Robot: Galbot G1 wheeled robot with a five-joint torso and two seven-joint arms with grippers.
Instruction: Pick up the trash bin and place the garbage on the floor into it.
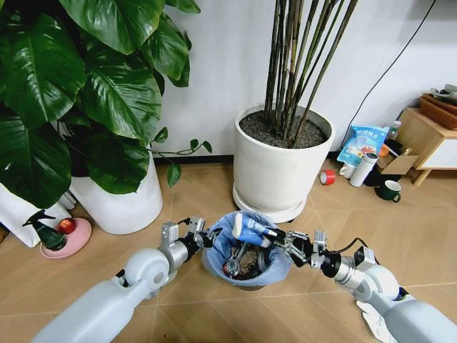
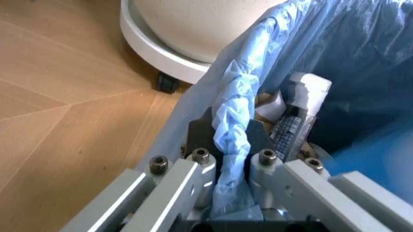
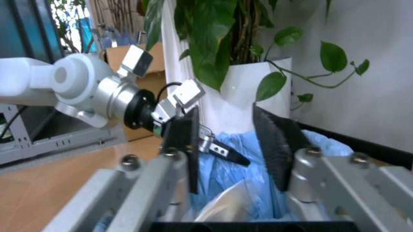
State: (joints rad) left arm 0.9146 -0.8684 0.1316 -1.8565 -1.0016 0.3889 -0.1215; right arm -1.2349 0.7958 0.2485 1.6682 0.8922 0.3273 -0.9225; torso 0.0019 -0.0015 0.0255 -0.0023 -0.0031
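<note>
Left gripper [image 1: 208, 236] clamped on the trash bin [image 1: 246, 275] bag rim; right gripper [image 1: 277, 239] over the bin, fingers parted around a blue-white packet [image 1: 250, 229].

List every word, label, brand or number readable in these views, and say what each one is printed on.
None can be quoted.
Blue-white packet leaning by the wall: white characters, too small to read.
Dark label on a white item inside the trash bin: fine print, blurred.
Left gripper and right gripper: no markings visible.
</note>
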